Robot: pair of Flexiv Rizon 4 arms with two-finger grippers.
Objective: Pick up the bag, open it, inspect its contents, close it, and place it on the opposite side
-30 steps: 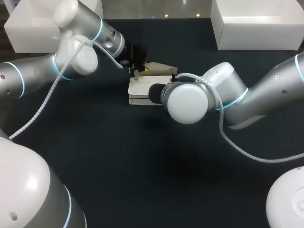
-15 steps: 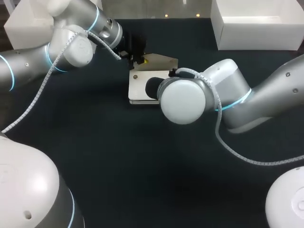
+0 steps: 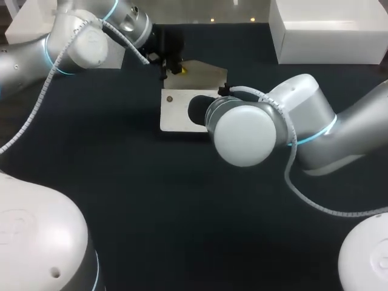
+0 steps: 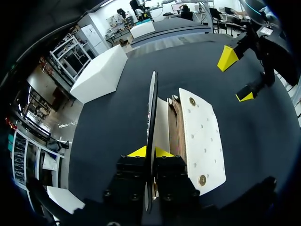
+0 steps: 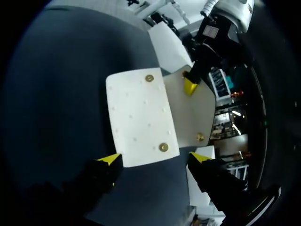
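The white bag (image 3: 179,112) is held up off the table by my left gripper with its flap (image 3: 205,76) lifted toward the far side. My left gripper (image 3: 172,66) is shut on the flap's edge (image 4: 151,108), which stands thin between its yellow fingertips (image 4: 136,152). The bag's dotted front panel (image 4: 201,136) with two brass snaps is beside it. In the head view my right arm's wrist (image 3: 245,130) covers the bag's right end and hides its own fingers. My right gripper (image 5: 155,158) is open just above the panel (image 5: 141,117), one fingertip off each side, touching nothing.
A white box (image 3: 330,33) stands at the back right and another (image 3: 24,27) at the back left, behind my left arm. Dark tabletop runs all around the bag and toward the front.
My left gripper has drawn the flap up and toward the far side, baring more of the bag's front. My right arm has backed off slightly to the right.
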